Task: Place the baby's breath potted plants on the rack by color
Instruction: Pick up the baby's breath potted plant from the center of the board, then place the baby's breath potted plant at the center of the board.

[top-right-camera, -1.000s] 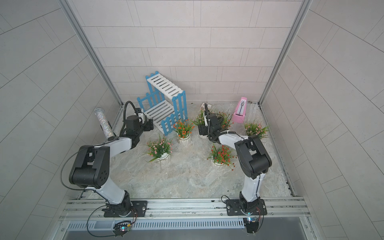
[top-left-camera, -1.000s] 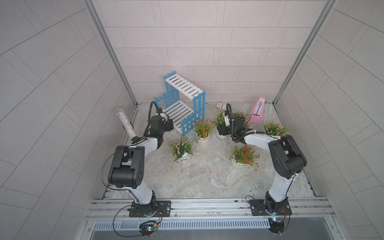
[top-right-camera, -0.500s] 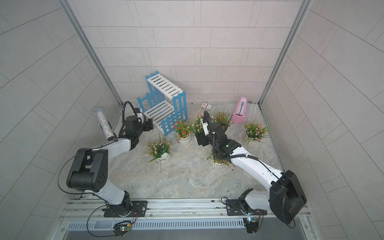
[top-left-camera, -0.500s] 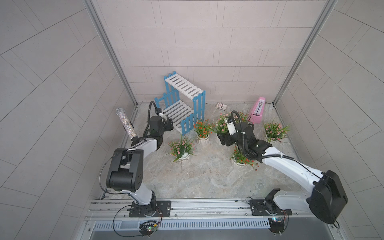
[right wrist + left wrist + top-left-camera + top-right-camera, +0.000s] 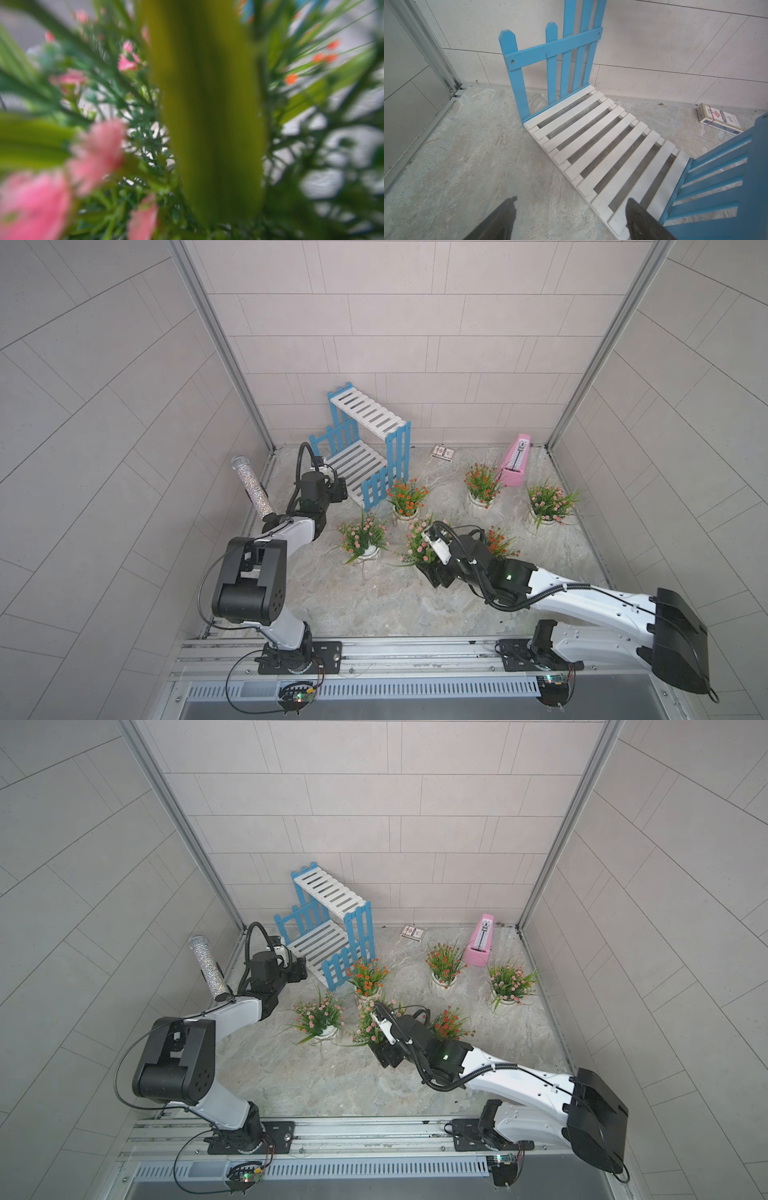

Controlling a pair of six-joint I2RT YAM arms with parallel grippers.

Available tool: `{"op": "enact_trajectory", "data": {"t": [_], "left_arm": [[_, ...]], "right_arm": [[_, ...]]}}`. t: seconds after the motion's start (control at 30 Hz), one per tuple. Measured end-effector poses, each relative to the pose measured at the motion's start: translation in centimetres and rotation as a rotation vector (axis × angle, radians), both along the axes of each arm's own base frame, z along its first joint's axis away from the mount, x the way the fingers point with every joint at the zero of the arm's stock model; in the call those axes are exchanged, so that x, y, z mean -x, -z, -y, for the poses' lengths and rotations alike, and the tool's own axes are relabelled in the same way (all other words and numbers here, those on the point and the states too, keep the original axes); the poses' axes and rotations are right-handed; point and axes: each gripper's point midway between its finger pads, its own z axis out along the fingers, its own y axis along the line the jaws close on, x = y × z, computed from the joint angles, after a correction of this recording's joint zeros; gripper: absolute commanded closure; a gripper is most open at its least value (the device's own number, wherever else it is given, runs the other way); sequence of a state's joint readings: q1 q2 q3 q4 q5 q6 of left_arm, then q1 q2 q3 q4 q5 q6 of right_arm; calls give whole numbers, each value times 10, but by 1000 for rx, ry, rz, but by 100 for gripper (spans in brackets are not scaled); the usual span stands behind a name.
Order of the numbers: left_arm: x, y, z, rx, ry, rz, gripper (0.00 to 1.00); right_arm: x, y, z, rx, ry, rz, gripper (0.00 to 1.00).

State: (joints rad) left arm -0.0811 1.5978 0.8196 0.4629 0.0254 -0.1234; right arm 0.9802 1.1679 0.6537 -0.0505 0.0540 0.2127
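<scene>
A: Where to look for the rack (image 5: pixel 368 416)?
B: At the back of the worktop (image 5: pixel 374 605), left of centre, turned at an angle to the wall.
A: And the left claw (image 5: pixel 572 199)?
B: Released, with fingers (image 5: pixel 500 220) spread wide and only worktop and the front edge of the lower shelf showing between them. Hangs low, just beside the rack's front left corner.
A: Right claw (image 5: pixel 432 572)?
B: Clenched on a pink plant (image 5: pixel 417 541) near the middle of the worktop. Cannot see the pot for leaves and claw, so cannot tell lifted from resting. From the right wrist, nothing sharp: just a blur of green blades and pink blossom pressed close to the lens.
A: Any more plants?
B: Counted five, all down on the worktop. Found a second pink plant (image 5: pixel 361 535) just beside the held one, on its left, and a third pink plant (image 5: pixel 548 502) well off to the right, near the side wall. Spotted a first orange plant (image 5: pixel 405 497) just beside the rack's front fence, a second orange plant (image 5: pixel 482 485) just beside a pink metronome (image 5: pixel 515 466) at the back, and a third orange plant (image 5: pixel 500 541) half hidden behind the right arm.
A: Anything else worth noting?
B: A small printed box (image 5: pixel 442 452) lying flat by the back wall, between rack and metronome, and a glittery tube (image 5: pixel 249 485) up against the left wall, beside the left arm.
</scene>
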Motion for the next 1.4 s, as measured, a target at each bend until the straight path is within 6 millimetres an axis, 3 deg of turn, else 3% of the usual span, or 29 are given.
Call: {"op": "enact_trajectory", "data": {"t": [0.13,0.23,0.5,0.67,0.7,0.8,0.93,1.1,1.23,1.4], "left_arm": [[0,0,0,3,-1,0,14],[0,0,0,7,-2,1,14],[0,-1,0,10,-3,3,14],[0,-1,1,11,-3,4,14],[0,-1,1,11,-3,4,14],[0,-1,1,11,-3,4,14],[0,-1,1,11,-2,4,14],[0,-1,2,12,1,4,14],[0,-1,2,12,1,4,14],[0,-1,2,12,0,4,14]], "right_arm": [[8,34,-17,44,-45,-31,26],[11,47,-31,43,-72,-34,26],[9,49,-67,-54,-117,-26,22],[6,49,-83,-97,-138,-35,7],[7,48,-86,-105,-144,-38,0],[9,41,-89,-122,-155,-35,1],[14,20,-82,-141,-163,-17,1],[24,-33,-62,-218,-168,43,1],[39,-69,-34,-280,-168,79,1],[46,-87,11,-302,-97,99,0]]}}
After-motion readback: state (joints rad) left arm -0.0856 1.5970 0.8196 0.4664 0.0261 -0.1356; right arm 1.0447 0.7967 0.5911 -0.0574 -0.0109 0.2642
